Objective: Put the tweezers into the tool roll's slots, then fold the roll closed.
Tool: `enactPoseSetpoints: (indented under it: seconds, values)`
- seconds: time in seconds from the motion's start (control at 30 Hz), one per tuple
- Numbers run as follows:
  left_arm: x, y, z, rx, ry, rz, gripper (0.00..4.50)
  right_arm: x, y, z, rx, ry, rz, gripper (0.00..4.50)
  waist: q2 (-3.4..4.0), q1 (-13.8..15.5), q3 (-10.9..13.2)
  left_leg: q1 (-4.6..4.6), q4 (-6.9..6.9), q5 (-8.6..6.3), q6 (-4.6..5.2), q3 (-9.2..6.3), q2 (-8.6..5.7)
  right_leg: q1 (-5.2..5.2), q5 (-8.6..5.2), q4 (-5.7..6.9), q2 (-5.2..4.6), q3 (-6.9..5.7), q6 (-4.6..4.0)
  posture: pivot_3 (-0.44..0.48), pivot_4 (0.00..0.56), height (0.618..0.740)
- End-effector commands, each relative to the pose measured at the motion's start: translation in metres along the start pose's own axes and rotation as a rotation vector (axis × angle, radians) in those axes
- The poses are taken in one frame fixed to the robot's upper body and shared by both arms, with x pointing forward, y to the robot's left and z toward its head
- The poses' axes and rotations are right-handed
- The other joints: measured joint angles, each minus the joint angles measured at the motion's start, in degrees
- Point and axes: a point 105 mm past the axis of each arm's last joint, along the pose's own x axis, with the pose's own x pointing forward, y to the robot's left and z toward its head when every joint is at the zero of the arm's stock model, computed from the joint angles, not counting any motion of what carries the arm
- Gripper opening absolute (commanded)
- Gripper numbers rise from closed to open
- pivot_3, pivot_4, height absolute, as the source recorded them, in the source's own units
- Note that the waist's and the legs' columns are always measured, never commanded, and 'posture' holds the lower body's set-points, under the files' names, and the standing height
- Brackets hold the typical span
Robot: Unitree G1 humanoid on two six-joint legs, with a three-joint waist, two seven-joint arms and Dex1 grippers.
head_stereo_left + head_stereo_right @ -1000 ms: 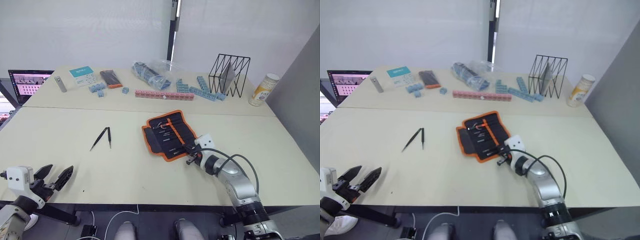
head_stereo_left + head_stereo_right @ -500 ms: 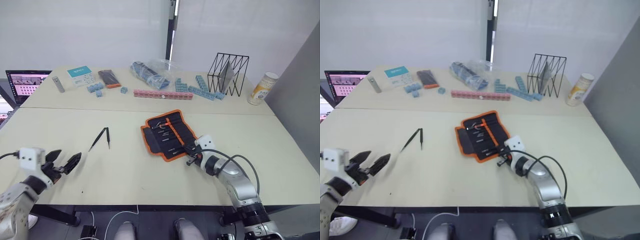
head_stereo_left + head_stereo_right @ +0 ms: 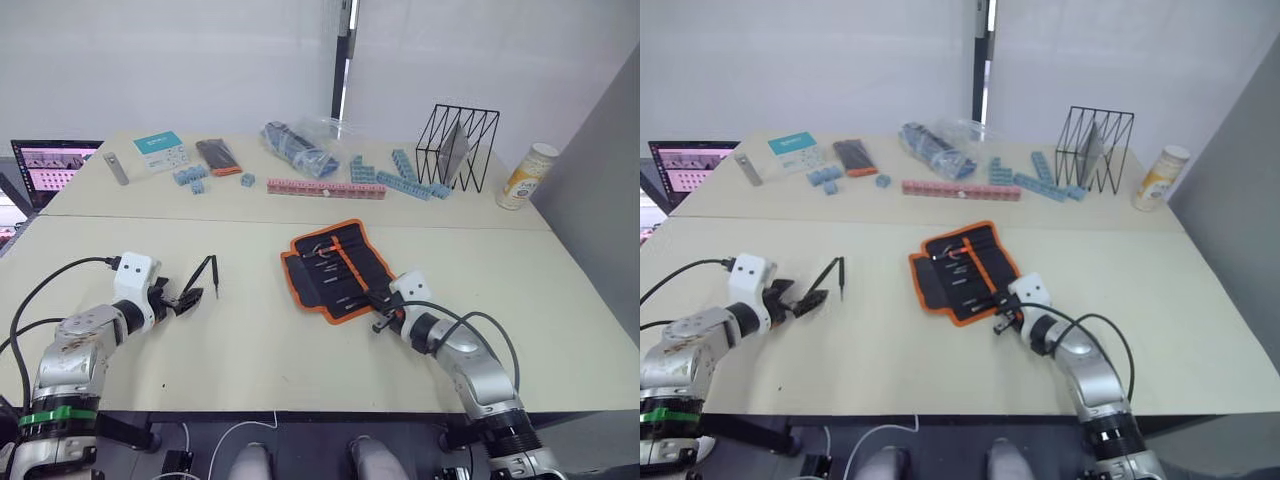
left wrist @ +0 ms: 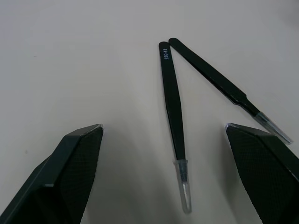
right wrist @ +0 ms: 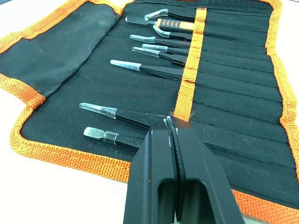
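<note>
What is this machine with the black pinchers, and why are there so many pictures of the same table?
It's a robot with two arms, and each arm ends in a gripper made of two black fingers. Two pictures come from cameras in its head, looking down at the table. The other two come from little cameras on its wrists, so they look very close up.

The left gripper is open and sits right by two loose tweezers lying on the table. It holds nothing.

The right gripper is shut, at the edge of the tool roll, an open black cloth case with orange edges. Several tools are already tucked into its slots.

Far back on the table are blue blocks and a wire rack, and beyond its left edge is a laptop.
</note>
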Motion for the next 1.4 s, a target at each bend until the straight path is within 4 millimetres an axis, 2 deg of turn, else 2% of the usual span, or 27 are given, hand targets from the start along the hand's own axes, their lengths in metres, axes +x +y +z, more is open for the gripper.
enactPoseSetpoints:
  seconds: [0.03,0.17,0.37,0.6,0.7,0.8,0.97,1.07,1.1,1.2,1.4]
  values:
    - [0.014,-0.002,0.002,0.022,0.009,0.000,3.38,-0.004,-0.005,-0.010,0.000,0.046,-0.031,0.00,0.00,0.2,0.0,0.00,0.04,0.00,0.00,0.00,-0.01,0.02,0.00,0.00,0.00,0.00,0.00,0.000,0.150,0.740]
    - [0.022,-0.004,0.003,0.032,0.009,-0.005,2.03,-0.004,-0.006,-0.008,-0.003,0.043,-0.034,0.00,0.01,0.5,0.0,0.01,0.08,0.00,0.00,0.00,-0.02,0.06,0.00,-0.03,-0.01,0.01,0.01,0.000,0.150,0.740]
    - [0.018,0.017,0.003,0.017,-0.016,0.094,0.03,-0.008,-0.013,-0.009,0.002,0.039,-0.069,0.00,0.01,0.7,0.0,0.02,0.05,0.00,0.00,0.00,-0.02,0.04,0.00,0.01,0.00,0.01,0.02,0.000,0.150,0.740]
    - [0.011,0.020,0.028,0.039,-0.116,0.110,0.03,-0.013,-0.022,0.006,0.009,-0.050,-0.121,0.00,0.02,1.0,0.0,-0.04,0.05,0.00,0.00,0.01,-0.02,-0.01,0.02,0.01,0.00,0.02,0.04,0.000,0.150,0.740]
    - [0.010,0.012,0.048,0.048,-0.160,0.069,0.03,-0.015,-0.027,0.012,0.011,-0.078,-0.141,0.00,0.01,1.3,0.1,-0.15,0.05,0.00,0.00,0.00,-0.04,-0.05,0.05,-0.01,0.00,0.02,0.09,0.000,0.150,0.740]
    - [0.010,-0.001,0.072,0.094,-0.201,-0.001,0.03,-0.016,-0.026,0.007,0.005,-0.060,-0.136,0.00,0.01,1.3,0.1,-0.20,0.03,0.01,0.01,-0.01,-0.06,-0.07,0.08,-0.02,0.00,0.03,0.13,0.000,0.150,0.740]
    - [0.012,-0.035,0.106,0.149,-0.239,-0.162,0.03,-0.015,-0.024,0.010,0.012,-0.074,-0.135,0.00,0.02,1.2,0.1,-0.26,-0.01,0.09,0.15,-0.06,-0.07,-0.11,0.12,-0.02,0.03,0.02,0.20,0.000,0.150,0.740]
    - [0.013,-0.052,0.117,0.165,-0.241,-0.240,0.03,-0.015,-0.024,0.014,0.019,-0.095,-0.139,0.00,0.03,1.1,0.1,-0.25,-0.02,0.12,0.20,-0.06,-0.07,-0.10,0.13,-0.03,0.03,0.03,0.23,0.000,0.150,0.740]
    - [0.012,-0.064,0.120,0.173,-0.236,-0.296,0.03,-0.015,-0.024,0.017,0.020,-0.106,-0.140,0.00,0.04,1.1,0.1,-0.24,-0.02,0.16,0.26,-0.06,-0.07,-0.10,0.13,-0.03,0.03,0.03,0.23,0.000,0.150,0.740]
    - [0.011,-0.095,0.122,0.241,-0.204,-0.425,0.03,-0.018,-0.026,0.025,0.035,-0.141,-0.147,0.00,0.07,1.1,0.1,-0.29,-0.02,0.26,0.42,-0.09,-0.06,-0.12,0.12,-0.03,0.06,0.04,0.23,0.000,0.150,0.740]
    - [0.015,-0.130,0.123,0.285,-0.161,-0.533,0.03,-0.018,-0.028,0.026,0.033,-0.144,-0.151,0.00,0.10,1.0,0.1,-0.36,0.00,0.28,0.44,-0.15,-0.06,-0.15,0.12,-0.03,0.10,0.05,0.24,0.000,0.150,0.740]
